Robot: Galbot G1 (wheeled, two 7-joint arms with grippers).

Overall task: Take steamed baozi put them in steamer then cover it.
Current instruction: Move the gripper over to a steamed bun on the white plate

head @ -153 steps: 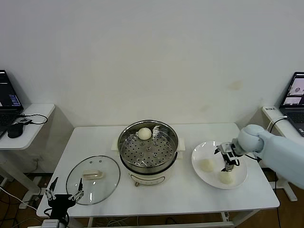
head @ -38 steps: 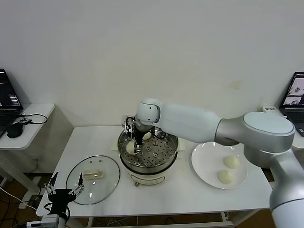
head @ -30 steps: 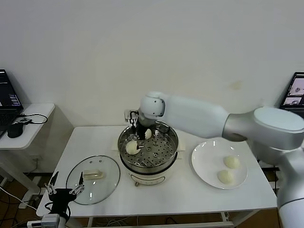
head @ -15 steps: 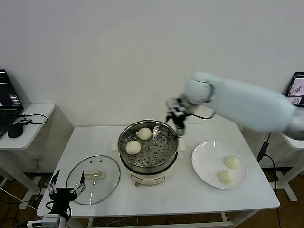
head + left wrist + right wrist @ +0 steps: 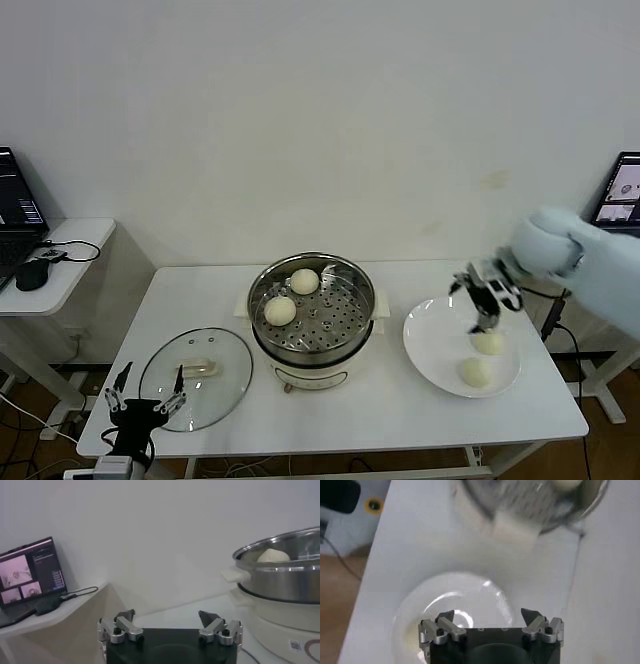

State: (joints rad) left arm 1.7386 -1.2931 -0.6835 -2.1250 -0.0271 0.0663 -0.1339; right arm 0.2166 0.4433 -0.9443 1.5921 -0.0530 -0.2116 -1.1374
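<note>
Metal fingers of the right gripper (image 5: pixel 485 296) stood apart with nothing between them, hanging over the far part of the white plate (image 5: pixel 430 352), just above the farther of the two steamed baozi on that plate (image 5: pixel 488 342); its wrist view showed the same spread fingers (image 5: pixel 445 620) above the plate's pale surface (image 5: pixel 455 605). One more baozi lay on the plate nearer the front edge of the counter (image 5: pixel 476 372), close beside the first. That made two on the plate, toward the right edge of the white counter (image 5: pixel 200 300). At the middle of the counter sat one steamer (image 5: pixel 312 312), a shiny steel pot on a white base, uncovered, with two more baozi on its perforated tray: one at the back of the tray (image 5: pixel 304 281) and one toward its left side (image 5: pixel 280 311), the two near each other but not touching. Four baozi in all were counted. One cover (image 5: pixel 195 377), clear glass with a cream bar handle, lay flat on the counter near the front left corner, just beside the steamer. Beyond that corner, below the front edge, the left gripper (image 5: pixel 142 408) waited with its fingers spread wide and empty; its wrist view showed them apart (image 5: pixel 170 625) with the steamer's rim (image 5: pixel 280 562) farther off.
</note>
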